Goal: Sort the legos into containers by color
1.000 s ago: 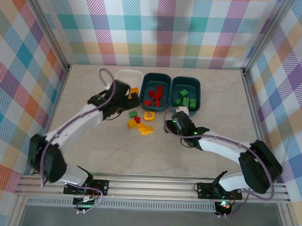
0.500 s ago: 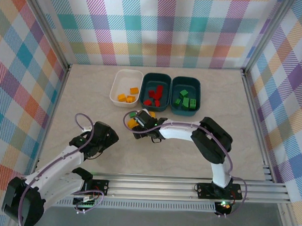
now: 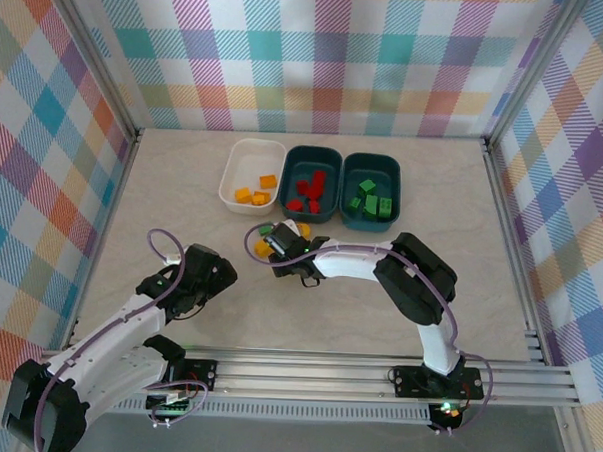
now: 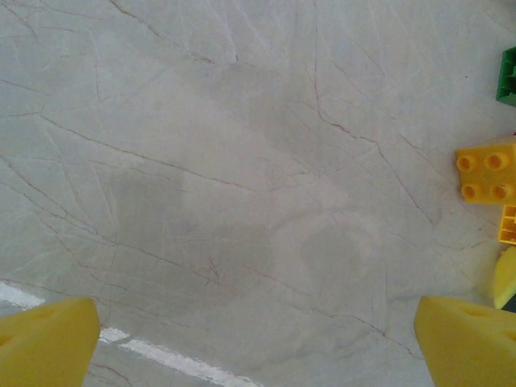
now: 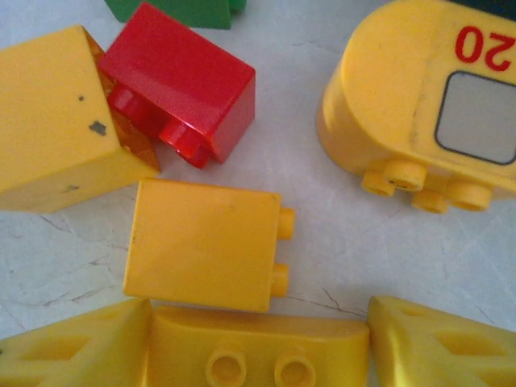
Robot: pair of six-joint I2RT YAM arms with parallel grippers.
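**We saw the right end effector (image 5: 260, 343) gripping a long yellow brick (image 5: 242, 337) down at the surface (image 4: 242, 161).**

Its two yellow fingers (image 5: 72, 347) pressed on both ends of that brick. Just beside it lay a square yellow brick (image 5: 205, 246), a red brick (image 5: 181, 93) and a round yellow piece (image 5: 403, 89) with a red 20 on it. From above, these bricks sat near the three trays. The white tray (image 3: 246, 162) held orange bricks (image 3: 255, 192), the middle teal tray (image 3: 296, 158) held red ones and the right teal tray (image 3: 386, 172) held green ones. The left end effector (image 4: 258, 347) hung wide open over bare surface, well apart from the trays.
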